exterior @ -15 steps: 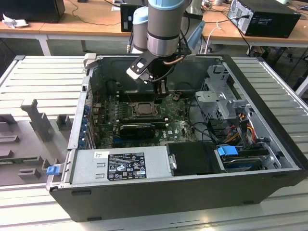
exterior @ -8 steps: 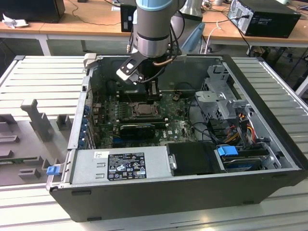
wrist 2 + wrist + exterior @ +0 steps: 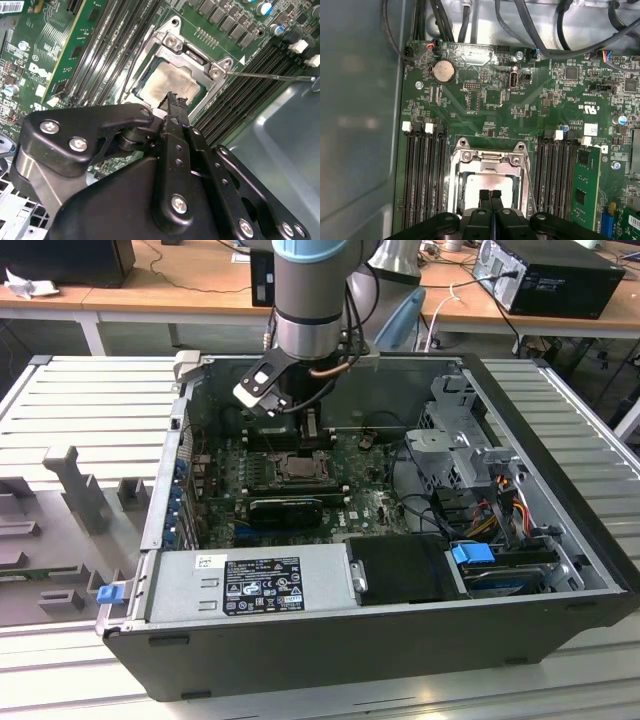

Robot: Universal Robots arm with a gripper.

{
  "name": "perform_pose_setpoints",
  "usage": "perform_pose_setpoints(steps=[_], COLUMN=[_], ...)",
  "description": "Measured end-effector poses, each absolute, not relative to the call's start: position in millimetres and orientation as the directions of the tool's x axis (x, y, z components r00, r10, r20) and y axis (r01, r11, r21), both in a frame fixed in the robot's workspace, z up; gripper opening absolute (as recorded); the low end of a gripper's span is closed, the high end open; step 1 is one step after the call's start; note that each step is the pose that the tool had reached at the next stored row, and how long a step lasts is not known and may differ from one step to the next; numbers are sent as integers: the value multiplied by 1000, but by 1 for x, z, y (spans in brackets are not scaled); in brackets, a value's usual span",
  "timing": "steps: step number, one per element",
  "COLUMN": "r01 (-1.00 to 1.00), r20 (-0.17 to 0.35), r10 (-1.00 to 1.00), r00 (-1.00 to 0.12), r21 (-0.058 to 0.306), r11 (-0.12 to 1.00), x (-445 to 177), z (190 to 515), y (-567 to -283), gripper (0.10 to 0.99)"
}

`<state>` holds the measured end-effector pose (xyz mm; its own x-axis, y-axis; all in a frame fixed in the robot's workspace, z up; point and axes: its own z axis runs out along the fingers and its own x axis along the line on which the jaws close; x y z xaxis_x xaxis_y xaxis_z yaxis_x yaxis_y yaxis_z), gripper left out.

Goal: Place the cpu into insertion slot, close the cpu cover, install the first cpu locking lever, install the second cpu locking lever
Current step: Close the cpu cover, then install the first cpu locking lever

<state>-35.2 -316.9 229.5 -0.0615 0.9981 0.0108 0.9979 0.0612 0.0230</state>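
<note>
**A:** Exterior view first. Where's the arm?

**B:** It's down inside the open case (image 3: 560, 475). The gripper (image 3: 308, 443) hangs over the insertion slot (image 3: 300, 468), in the far half of the green board (image 3: 372, 505), about midway between its side edges.

**A:** Second wrist view?

**B:** The fingers (image 3: 176, 107) are pressed together with nothing between them. Their tips sit over the cpu (image 3: 172, 80), near one edge of its pale face; I can't tell if they touch it. The chip lies flat in the slot. The cpu cover (image 3: 162, 50) is down around it, and the chip shows through the window. One locking lever (image 3: 270, 76), a thin rod, runs from a cover corner across the memory slots (image 3: 250, 95) toward the board's edge. It looks unlatched.

**A:** First wrist view?

**B:** It agrees. The closed tips are over the window's edge, and a thin lever wire lies along one side of the cover, between it and a memory bank.

**A:** Which step is in hand?

**B:** My read is that seating is done and the cover is closed. The lever work is in hand, and neither lever looks hooked.

**A:** What does the next move call for?

**B:** I'd judge it needs the closed tips to bear squarely on a thin, springy rod. They should push down and sideways under its catch without skidding onto the memory slots.
</note>
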Motion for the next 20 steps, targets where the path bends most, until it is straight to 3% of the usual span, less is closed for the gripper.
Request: perform_pose_setpoints(steps=[20], r01=[998], r20=[11], r10=[998], r00=[-62], r21=[23], r11=[61], x=[-39], z=[239], y=[-317], gripper=[106])
